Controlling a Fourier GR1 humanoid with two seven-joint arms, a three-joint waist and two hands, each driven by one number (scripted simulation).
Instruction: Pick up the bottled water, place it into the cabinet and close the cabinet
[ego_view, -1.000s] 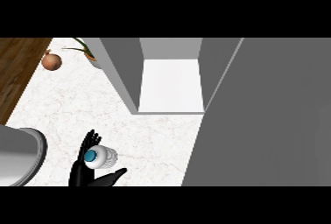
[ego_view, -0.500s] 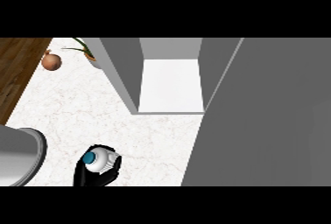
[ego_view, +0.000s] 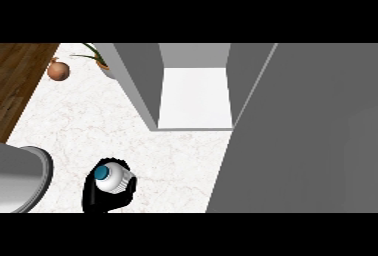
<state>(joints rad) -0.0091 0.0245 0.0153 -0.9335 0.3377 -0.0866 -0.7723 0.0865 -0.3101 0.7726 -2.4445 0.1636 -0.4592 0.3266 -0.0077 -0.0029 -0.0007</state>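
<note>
Near the counter's lower left, the hand (ego_view: 103, 195) curls round the bottled water (ego_view: 112, 177) — likely the left hand. Lift it straight, then carry it right into the open cabinet (ego_view: 193, 102) — clearing the door (ego_view: 310, 135).

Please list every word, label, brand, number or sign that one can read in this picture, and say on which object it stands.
There is no readable text.
Bottled water, held in the left hand: only a blue cap and white body show, with no label.
Cabinet, counter and onion: plain, no marks.
</note>
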